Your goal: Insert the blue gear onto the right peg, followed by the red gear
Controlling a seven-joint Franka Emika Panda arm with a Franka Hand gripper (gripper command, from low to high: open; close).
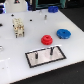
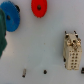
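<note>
The blue gear (image 1: 63,33) lies flat on the white table, to the exterior view's right of the red gear (image 1: 46,40); the two are close but apart. In front of them lies the grey plate with a black border (image 1: 35,62), with two dark pins; the right peg (image 1: 51,50) is bare. In the wrist view the blue gear (image 2: 11,20) and red gear (image 2: 39,7) sit at the picture's edge. A gripper finger shows in each view.
A beige toothed block (image 1: 18,27) stands on the exterior view's left; it also shows in the wrist view (image 2: 71,50). Small dark pins (image 2: 45,71) lie on the table. A dark green shape (image 2: 2,31) is at the wrist picture's edge. Clutter lines the far edge.
</note>
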